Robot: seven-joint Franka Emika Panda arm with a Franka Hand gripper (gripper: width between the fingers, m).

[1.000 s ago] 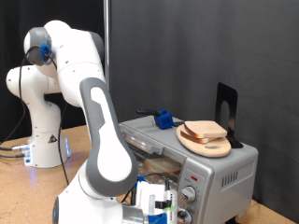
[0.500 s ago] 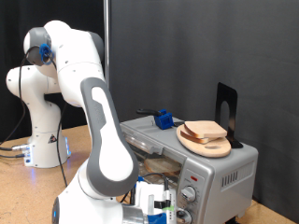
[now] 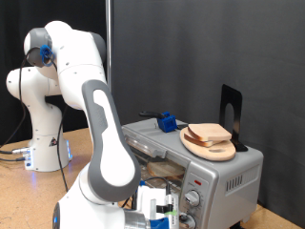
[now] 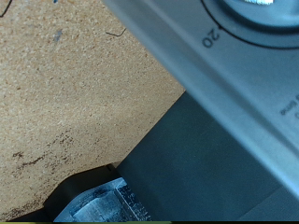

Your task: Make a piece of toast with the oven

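Note:
Two pieces of toast (image 3: 210, 133) lie stacked on a round wooden plate (image 3: 221, 150) on top of the silver oven (image 3: 229, 176) at the exterior view's right. My gripper (image 3: 162, 205) is low at the bottom centre, right in front of the oven's front panel and beside its two knobs (image 3: 194, 198). The wrist view shows the oven's grey panel (image 4: 234, 84) very close, with a dial edge marked "20" (image 4: 257, 14) and one dark fingertip (image 4: 103, 201) at the frame edge. Nothing shows between the fingers.
A small blue object (image 3: 168, 121) and a black upright bracket (image 3: 231, 113) stand on the oven's top. The arm's white base (image 3: 43, 143) is at the exterior view's left on the wooden tabletop (image 3: 29, 196). A black curtain hangs behind.

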